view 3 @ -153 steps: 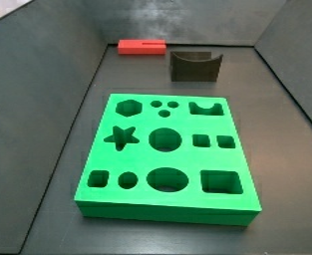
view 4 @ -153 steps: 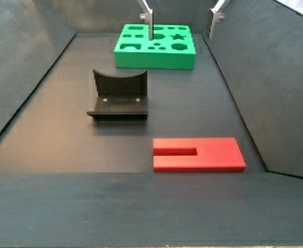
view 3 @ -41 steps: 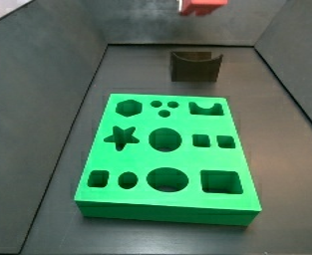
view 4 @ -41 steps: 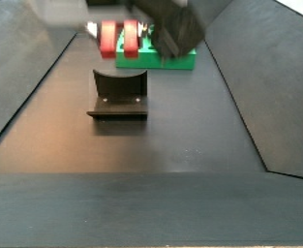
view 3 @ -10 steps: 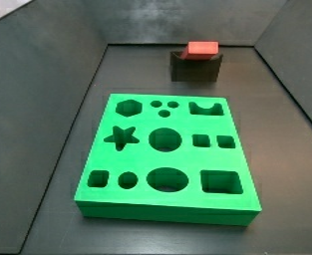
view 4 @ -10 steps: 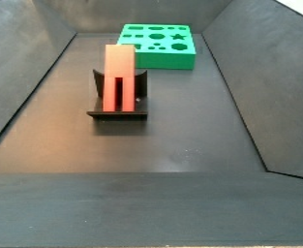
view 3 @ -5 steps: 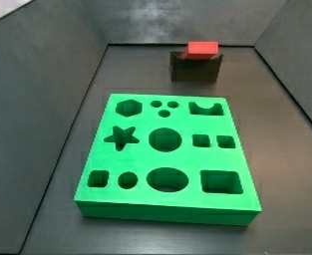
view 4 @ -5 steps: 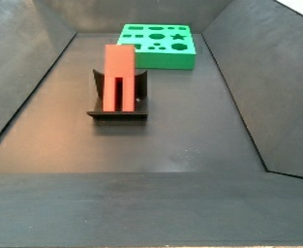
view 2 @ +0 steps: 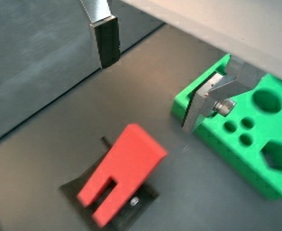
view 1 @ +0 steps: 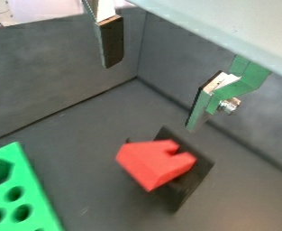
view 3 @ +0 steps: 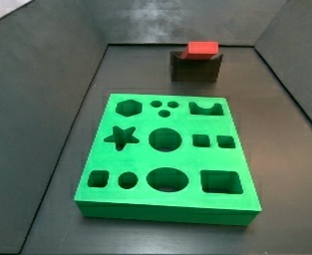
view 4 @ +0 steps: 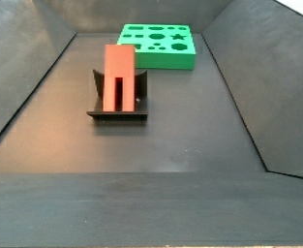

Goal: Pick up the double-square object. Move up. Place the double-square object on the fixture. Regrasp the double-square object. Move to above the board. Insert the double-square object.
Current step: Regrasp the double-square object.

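Red block now leans at a slant in the dark fixture, unmoved over the last second and released since its carry, gripper hanging above it with jaws wide and empty, out of both side views; placing done, regrasp next, green board unfilled.

The end effector hangs above the worktop with its fingers spread wide and nothing between them. Below it, the double-square object leans at a slant in the fixture, rising clear of the raised sides. Open floor separates the fixture from the board; dark walls close both sides.
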### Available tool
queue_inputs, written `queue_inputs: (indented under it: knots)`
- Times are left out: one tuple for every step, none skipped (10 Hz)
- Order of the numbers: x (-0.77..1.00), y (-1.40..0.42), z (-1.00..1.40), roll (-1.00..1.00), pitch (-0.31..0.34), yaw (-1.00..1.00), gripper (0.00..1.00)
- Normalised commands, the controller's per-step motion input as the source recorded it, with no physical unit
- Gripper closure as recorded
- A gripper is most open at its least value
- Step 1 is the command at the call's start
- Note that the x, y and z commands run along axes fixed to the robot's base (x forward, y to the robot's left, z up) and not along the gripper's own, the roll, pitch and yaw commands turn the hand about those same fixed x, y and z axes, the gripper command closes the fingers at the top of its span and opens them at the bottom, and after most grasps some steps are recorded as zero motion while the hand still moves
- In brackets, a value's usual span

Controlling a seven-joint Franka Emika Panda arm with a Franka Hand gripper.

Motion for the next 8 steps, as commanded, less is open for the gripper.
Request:
queue_inputs:
  knots:
    - [0.02, -0.02, 0.0, 1.0, 0.022, 0.04, 0.0]
    - [0.03, -0.02, 0.0, 1.0, 0.03, 0.05, 0.0]
    - [0.04, -0.03, 0.0, 1.0, 0.039, 0.05, 0.0]
    - [0.06, -0.03, 0.0, 1.0, 0.049, 0.05, 0.0]
    - [0.07, -0.03, -0.01, 1.0, 0.07, 0.06, 0.0]
    - [0.08, -0.04, 0.0, 1.0, 0.088, 0.07, 0.0]
    - [0.09, -0.04, 0.0, 1.0, 0.106, 0.08, 0.0]
    - [0.09, -0.04, -0.01, 1.0, 0.126, 0.09, 0.0]
